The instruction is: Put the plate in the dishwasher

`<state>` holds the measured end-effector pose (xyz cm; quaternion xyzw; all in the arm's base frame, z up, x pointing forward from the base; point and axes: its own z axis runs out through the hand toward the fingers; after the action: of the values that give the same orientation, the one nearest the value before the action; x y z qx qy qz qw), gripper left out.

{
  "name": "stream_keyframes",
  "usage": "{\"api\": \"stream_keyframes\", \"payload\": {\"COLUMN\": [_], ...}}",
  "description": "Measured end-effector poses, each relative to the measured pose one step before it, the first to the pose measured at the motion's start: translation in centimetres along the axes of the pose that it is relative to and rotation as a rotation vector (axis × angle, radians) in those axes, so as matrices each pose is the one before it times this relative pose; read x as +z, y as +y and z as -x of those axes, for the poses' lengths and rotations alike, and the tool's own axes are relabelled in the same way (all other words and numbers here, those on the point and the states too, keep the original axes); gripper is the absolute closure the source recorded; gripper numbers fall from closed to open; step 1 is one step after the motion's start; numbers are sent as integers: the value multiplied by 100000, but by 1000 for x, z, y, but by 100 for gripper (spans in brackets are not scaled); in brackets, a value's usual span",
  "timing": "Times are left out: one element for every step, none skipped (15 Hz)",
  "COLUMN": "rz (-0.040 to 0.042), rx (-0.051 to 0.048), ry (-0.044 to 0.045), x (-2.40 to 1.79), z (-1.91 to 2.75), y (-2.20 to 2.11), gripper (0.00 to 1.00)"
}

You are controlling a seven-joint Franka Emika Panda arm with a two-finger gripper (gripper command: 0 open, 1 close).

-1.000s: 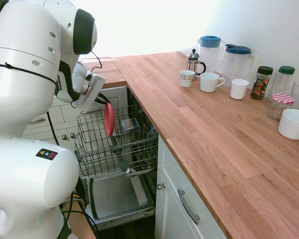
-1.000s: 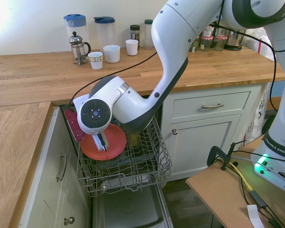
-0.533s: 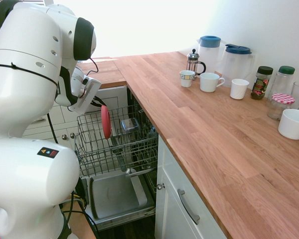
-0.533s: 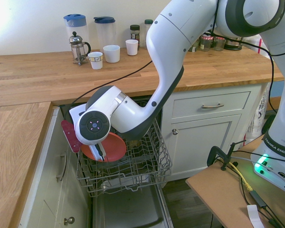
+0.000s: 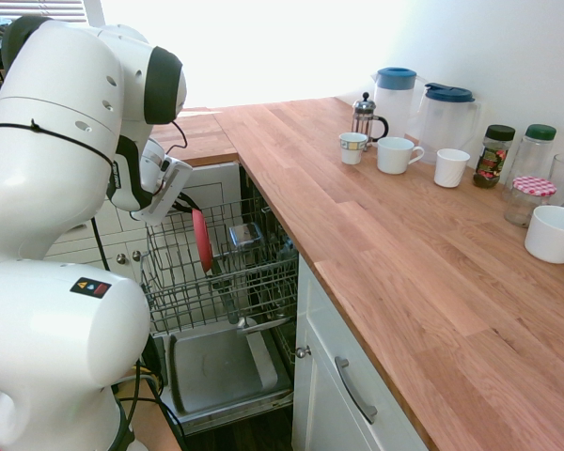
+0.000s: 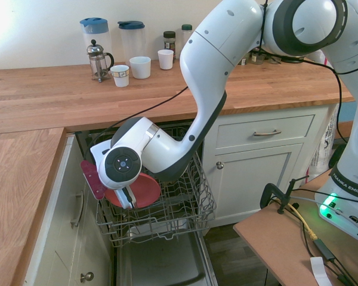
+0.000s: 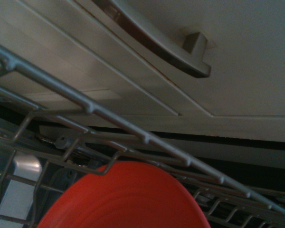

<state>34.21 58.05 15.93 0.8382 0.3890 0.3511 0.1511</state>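
Note:
The coral-pink plate stands on edge in the grey wire rack of the open dishwasher, its lower part down between the wires. My gripper is shut on the plate's top rim from above. From the other side, the plate shows as a red disc behind the wrist, with the gripper at its edge and the rack around it. Up close, the plate sits just behind a rack wire. A clear container stands beside the plate. Below lies the grey inner door panel.
On the wooden counter stand a French press, two jugs, three white cups, several jars and a white bowl. White cabinet fronts with handles flank the dishwasher. A cabinet handle fills the wrist view's upper part.
The gripper has moved down and towards the rack's outer side with the plate. The plate now sits lower between the wires than a second ago.

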Motion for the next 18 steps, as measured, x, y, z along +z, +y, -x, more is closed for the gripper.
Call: {"api": "stream_keyframes", "payload": {"rz": [-319, -174, -234, -304, -340, -299, -190, -91, -48, -213, -377, -345, -394, -461, -392, -377, -382, -141], "rx": [-12, 37, 80, 82, 237, 223, 44, 31, -4, -53, -91, -246, -356, -666, -704, -560, -347, -106], "ry": [125, 46, 52, 56, 35, -15, -19, -14, -66, 37, 156, 229, 286, 373, 390, 408, 581, 786], "x": [2, -13, -17, -25, -14, -6, 5, 7, 20, -18, -76, -148, -227, -312, -307, -315, -405, -464], "z": [-5, -2, -5, -5, 10, 15, 21, 15, 30, 17, -8, -5, -5, -11, -1, -24, -126, -271], "y": [-8, -21, -25, -35, -49, -45, -37, -22, -27, -62, -103, -202, -308, -410, -418, -391, -325, -124], "gripper": [0, 0, 0, 0, 0, 0, 0, 0, 0, 0, 0, 0, 0, 0, 0, 0, 0, 0]}}
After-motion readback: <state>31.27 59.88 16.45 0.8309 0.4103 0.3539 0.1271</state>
